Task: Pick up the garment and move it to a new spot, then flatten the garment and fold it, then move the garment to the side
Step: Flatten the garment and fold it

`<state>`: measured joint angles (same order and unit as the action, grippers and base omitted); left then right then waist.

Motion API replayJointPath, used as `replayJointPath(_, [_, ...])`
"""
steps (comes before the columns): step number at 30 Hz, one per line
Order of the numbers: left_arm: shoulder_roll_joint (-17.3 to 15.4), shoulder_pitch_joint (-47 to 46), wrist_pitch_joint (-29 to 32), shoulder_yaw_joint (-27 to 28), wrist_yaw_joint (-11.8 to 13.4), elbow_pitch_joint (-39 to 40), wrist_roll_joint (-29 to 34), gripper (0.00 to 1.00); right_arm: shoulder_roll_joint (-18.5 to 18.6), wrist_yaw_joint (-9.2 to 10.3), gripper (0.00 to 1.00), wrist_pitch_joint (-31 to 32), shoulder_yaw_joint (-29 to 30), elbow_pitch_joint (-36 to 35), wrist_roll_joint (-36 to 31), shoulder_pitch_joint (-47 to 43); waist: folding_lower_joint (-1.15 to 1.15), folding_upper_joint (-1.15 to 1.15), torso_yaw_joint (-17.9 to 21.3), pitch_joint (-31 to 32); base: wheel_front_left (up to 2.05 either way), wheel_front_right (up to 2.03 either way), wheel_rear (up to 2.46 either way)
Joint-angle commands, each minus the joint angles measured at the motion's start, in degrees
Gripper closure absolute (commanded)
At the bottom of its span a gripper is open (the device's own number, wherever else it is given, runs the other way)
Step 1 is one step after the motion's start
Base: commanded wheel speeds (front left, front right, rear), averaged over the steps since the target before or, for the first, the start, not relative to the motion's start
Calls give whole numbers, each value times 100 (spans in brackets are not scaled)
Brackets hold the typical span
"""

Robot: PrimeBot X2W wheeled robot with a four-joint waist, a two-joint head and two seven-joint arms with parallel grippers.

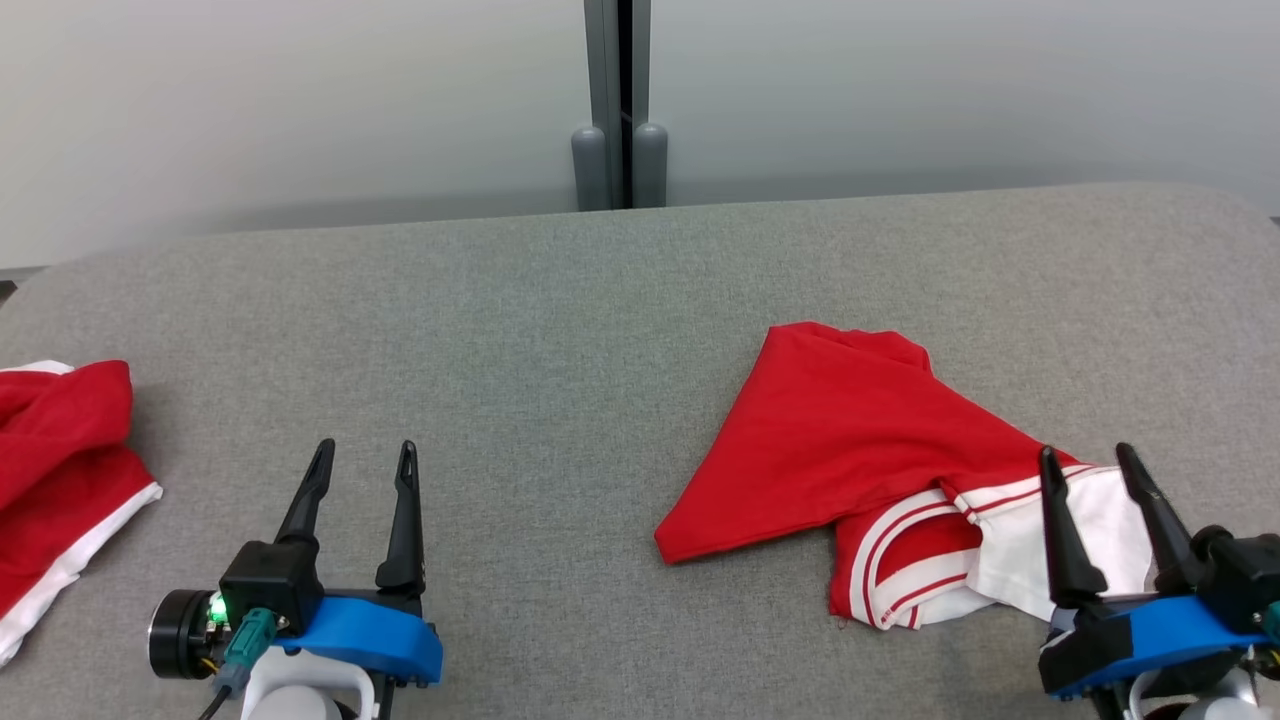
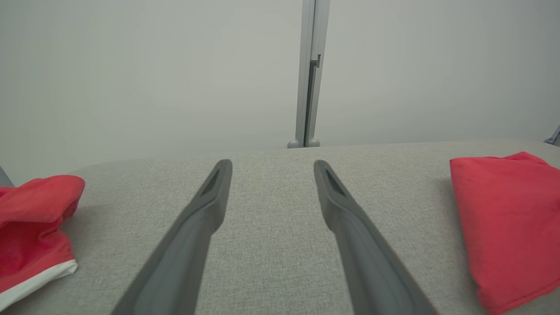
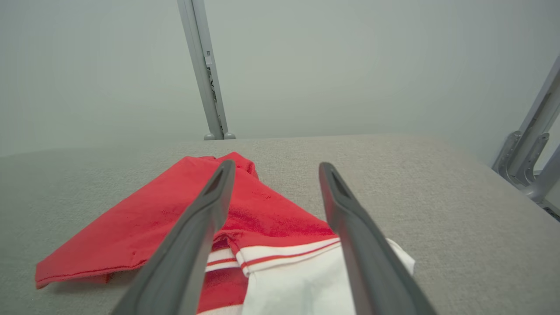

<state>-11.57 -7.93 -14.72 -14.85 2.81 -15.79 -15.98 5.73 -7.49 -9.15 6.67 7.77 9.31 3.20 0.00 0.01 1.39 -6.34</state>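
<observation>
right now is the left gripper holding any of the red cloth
No, the left gripper is open, and bare grey surface shows in its gap.

Grey fabric-covered table point(image 1: 560, 300): loosely folded red-and-white garment point(image 1: 850, 440) lying right of centre, second red garment point(image 1: 60, 450) bunched at the left edge.

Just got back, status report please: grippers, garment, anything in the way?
Left gripper open, empty. Right gripper open over the garment, not gripping. Garment crumpled, right side of table. Second red garment far left, not in the way.
</observation>
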Motion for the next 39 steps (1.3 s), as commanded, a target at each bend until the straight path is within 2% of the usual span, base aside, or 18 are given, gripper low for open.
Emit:
replayJointPath(1, [-15,80,-16,11,20,6,-14,0,-44,-1,0,132,-109,-229,30,-207,0,-1,-4,61,0,0,0])
replayJointPath(8, [-34,191,-13,-22,58,34,-55,0,-121,-1,0,350,-183,-623,95,-451,0,-1,-33,139,0,0,0])
replayJointPath(18, [-84,178,47,-111,50,107,-32,0,-155,-2,0,436,-195,-761,124,-454,0,-1,-47,80,0,0,0])
replayJointPath(21, [-35,25,154,-368,-73,151,86,0,-157,-1,0,448,-233,-785,121,-384,0,-1,-52,-22,0,0,0])
replayJointPath(26, [235,-204,514,-1087,-510,14,239,0,-126,-2,0,476,-375,-790,137,-204,0,-1,-31,-309,0,0,0])
replayJointPath(30, [420,-401,763,-1560,-765,-292,284,0,-114,-2,0,444,-462,-766,168,-53,0,-1,13,-564,0,0,0])
replayJointPath(35, [562,-744,877,-2016,-930,-859,285,0,-83,-1,0,393,-573,-656,238,164,0,-1,114,-835,0,0,0])
replayJointPath(39, [632,-1029,679,-2128,-974,-1281,231,0,-76,-1,0,332,-632,-561,289,270,0,-1,212,-938,0,0,0])
